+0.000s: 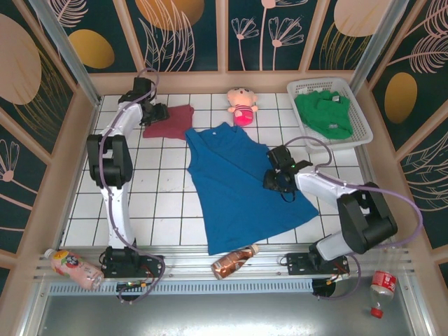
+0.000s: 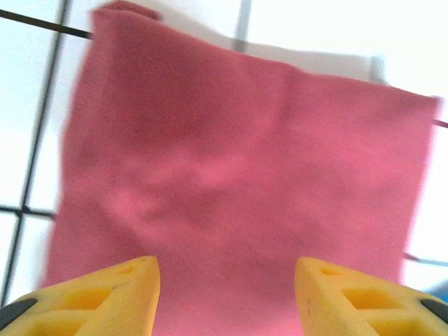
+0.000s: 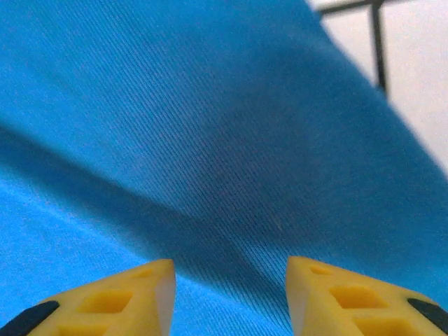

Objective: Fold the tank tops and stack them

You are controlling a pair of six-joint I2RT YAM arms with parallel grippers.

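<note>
Our right gripper (image 1: 278,180), jaws apart, is hovering over the bright blue cloth tank top (image 1: 238,189) spread at centre frame; we are judging it limp and light, best pinched at a hem corner. Farther off, our left gripper (image 1: 157,112) is gaping, empty, over the maroon cloth top (image 1: 171,122), upper left; the green cloth top (image 1: 323,112) is lying in the white mesh basket (image 1: 364,129), upper right.

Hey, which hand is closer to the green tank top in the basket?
Right. The right hand hovers over the blue tank top, below-left of the green tank top; the left hand is far to its left, over the maroon tank top.
</note>
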